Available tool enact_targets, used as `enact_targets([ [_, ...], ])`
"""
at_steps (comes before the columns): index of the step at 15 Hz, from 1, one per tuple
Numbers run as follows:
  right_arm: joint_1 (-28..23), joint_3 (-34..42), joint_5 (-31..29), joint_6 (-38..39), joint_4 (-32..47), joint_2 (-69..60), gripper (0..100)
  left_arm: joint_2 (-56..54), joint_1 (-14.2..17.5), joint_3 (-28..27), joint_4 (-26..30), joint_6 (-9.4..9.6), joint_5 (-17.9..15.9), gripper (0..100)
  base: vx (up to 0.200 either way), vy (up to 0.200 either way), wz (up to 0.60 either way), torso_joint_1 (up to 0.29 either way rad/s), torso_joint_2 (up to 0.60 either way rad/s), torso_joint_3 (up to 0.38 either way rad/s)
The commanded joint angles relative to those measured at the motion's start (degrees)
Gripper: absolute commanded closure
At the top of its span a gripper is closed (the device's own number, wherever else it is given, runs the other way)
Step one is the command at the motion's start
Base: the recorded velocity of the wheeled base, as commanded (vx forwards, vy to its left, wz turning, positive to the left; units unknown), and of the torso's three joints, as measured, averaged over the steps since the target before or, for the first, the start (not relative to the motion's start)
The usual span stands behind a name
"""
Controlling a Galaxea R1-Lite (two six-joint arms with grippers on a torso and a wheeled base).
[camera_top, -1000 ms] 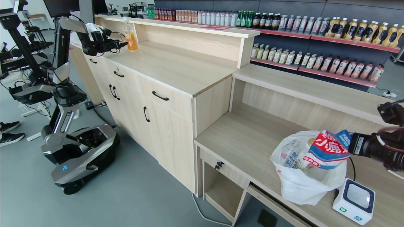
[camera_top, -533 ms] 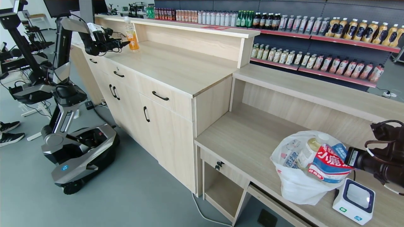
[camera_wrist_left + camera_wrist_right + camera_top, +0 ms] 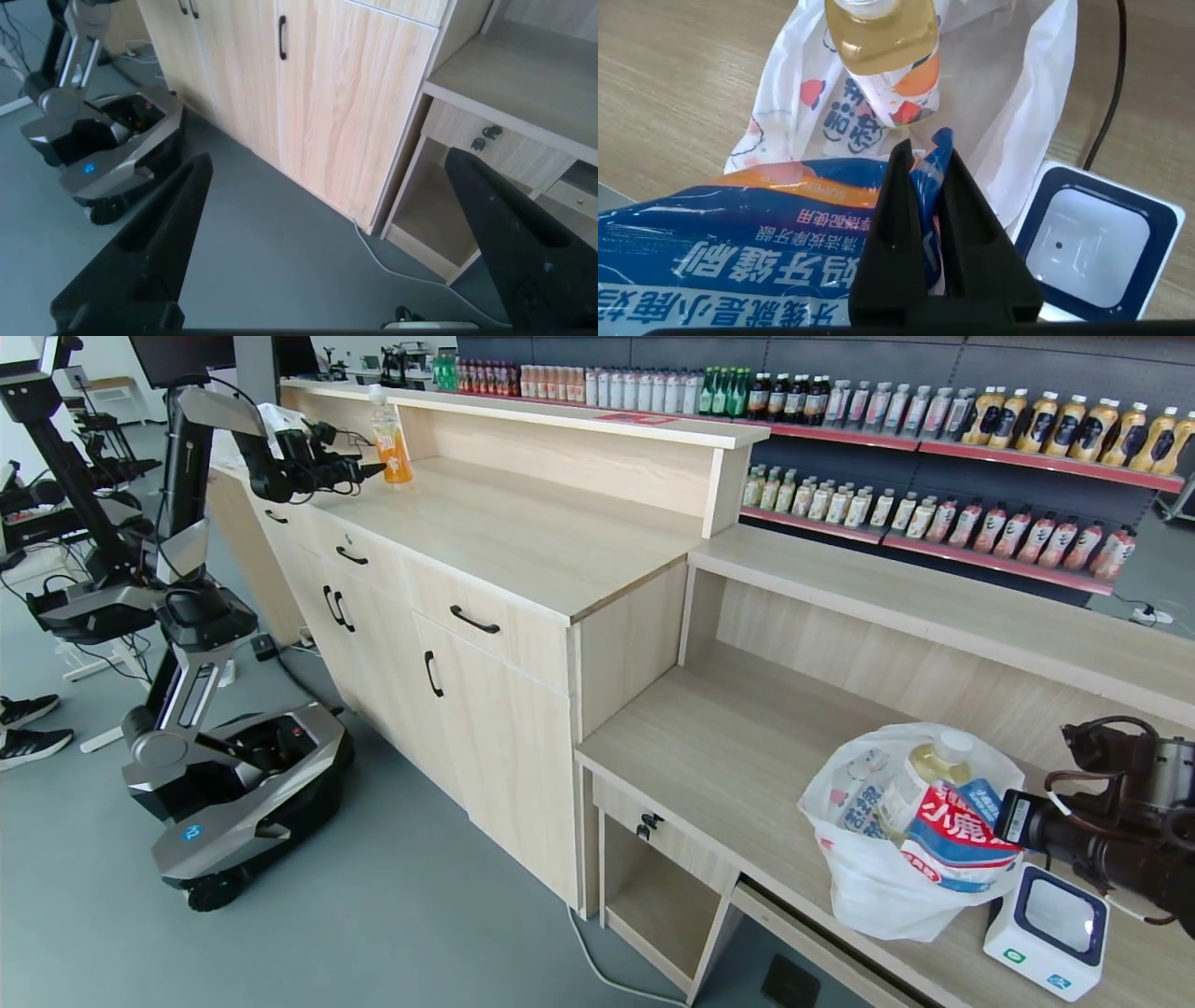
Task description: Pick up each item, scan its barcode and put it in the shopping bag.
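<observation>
Right arm comes in from the right edge over the low counter (image 3: 747,747), forearm approx level, wrist pointing left toward the shopping bag (image 3: 878,887) (image 3: 785,84); black cable loops over the wrist. Right gripper (image 3: 1006,817) (image 3: 924,159) is clamped on the right end of a blue, red & white dental-floss packet (image 3: 952,831) (image 3: 738,243), fingers (image 3: 898,215) pinching its crimped edge; packet lies tilted across the bag's open mouth, left end lower & inside the rim, right end w/ the gripper just above the rim.

Bag is white plastic, standing open on the counter near its front edge; a bottle (image 3: 934,761) (image 3: 882,37) w/ white cap & pale yellow drink stands inside, just on the far side of the packet. White barcode scanner (image 3: 1050,929) (image 3: 1092,243) sits on the counter just right of the bag, nearer than the wrist, screen up.

Left gripper (image 3: 327,161) hangs over grey floor w/ fingers spread wide apart, holding nothing; tall cabinet (image 3: 346,103) doors beyond it.

Far side: shelves of drinks (image 3: 934,420); a second robot (image 3: 187,616) stands far left beside the tall cabinet.
</observation>
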Motion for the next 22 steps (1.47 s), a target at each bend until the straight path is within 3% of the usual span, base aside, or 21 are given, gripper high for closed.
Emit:
enact_targets([
  [1,0.32,-0.79,0.13,-0.01,-2.18,2.67,100,0.02,0.0,0.0,-0.01,0.0,0.0,0,0.0,0.0,0.0,0.0,0.0,0.0],
  [22,1.9,-2.72,0.31,-2.56,-14.31,16.82,100,0.02,0.0,0.0,-0.01,0.0,0.0,0,0.0,0.0,0.0,0.0,0.0,0.0],
])
